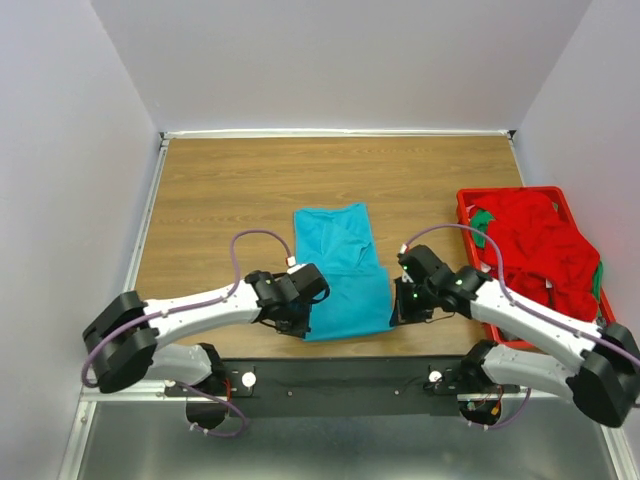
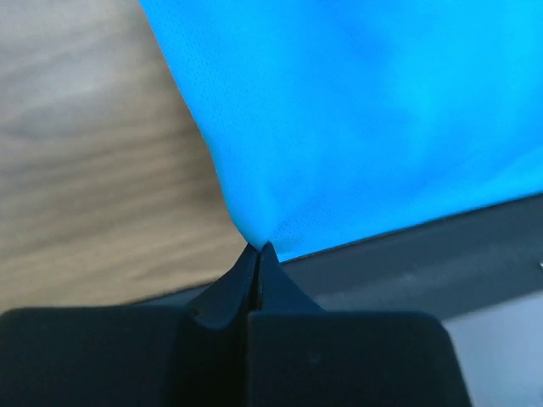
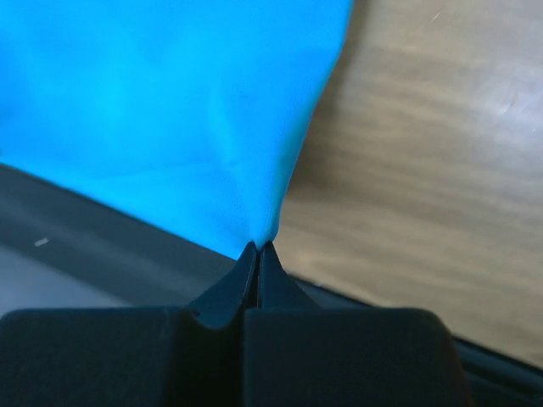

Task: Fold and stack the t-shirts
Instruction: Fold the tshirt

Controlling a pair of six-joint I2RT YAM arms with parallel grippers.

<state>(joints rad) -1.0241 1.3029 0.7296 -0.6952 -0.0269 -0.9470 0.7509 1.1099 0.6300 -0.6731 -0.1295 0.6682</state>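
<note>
Fingers on your left gripper (image 2: 259,247) and right gripper (image 3: 257,245) clamped the teal t-shirt (image 1: 340,255); folding looked unfinished, red t-shirts (image 1: 535,245) untouched.

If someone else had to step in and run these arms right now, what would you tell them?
Left fingers: shut on the teal t-shirt's near left corner.
Right fingers: shut on its near right corner.
The teal t-shirt lies on the table, seemingly part-folded; red and green t-shirts are heaped in the crate.
Done: nothing stacked yet.
Left: finish this fold, then fold and stack the rest.
</note>
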